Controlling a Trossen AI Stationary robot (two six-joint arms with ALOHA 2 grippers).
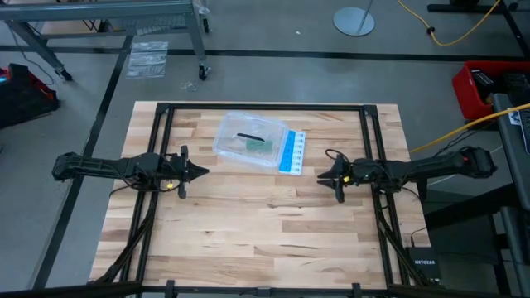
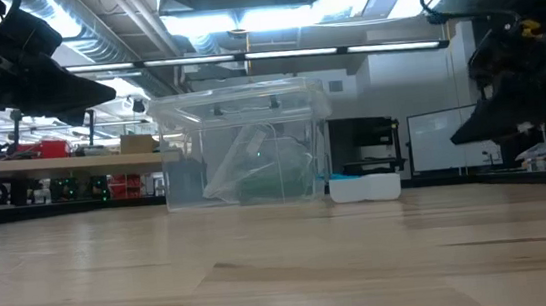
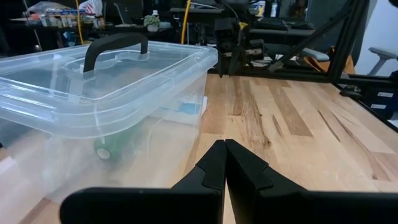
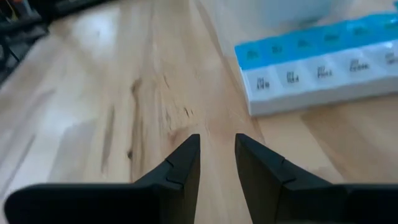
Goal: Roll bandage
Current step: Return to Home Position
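The dark green bandage [image 3: 111, 148] lies on the floor of a clear plastic box [image 1: 251, 141] with a lid and a black handle [image 3: 115, 45], at the table's far middle. Through the box wall it shows as a green patch [image 2: 271, 185]. My left gripper [image 1: 204, 172] hovers left of the box, shut and holding nothing, its fingertips [image 3: 224, 146] pointing past the box's near corner. My right gripper [image 1: 321, 177] hovers right of the box, its fingers [image 4: 217, 140] slightly apart over bare wood with nothing between them.
A blue-and-white pill organiser [image 1: 292, 152] lies flat against the box's right side, just ahead of my right gripper [image 4: 317, 71]. Black frame rails [image 1: 162, 149] run along the table's left, right and far sides. Bare wood [image 1: 265, 232] fills the near half.
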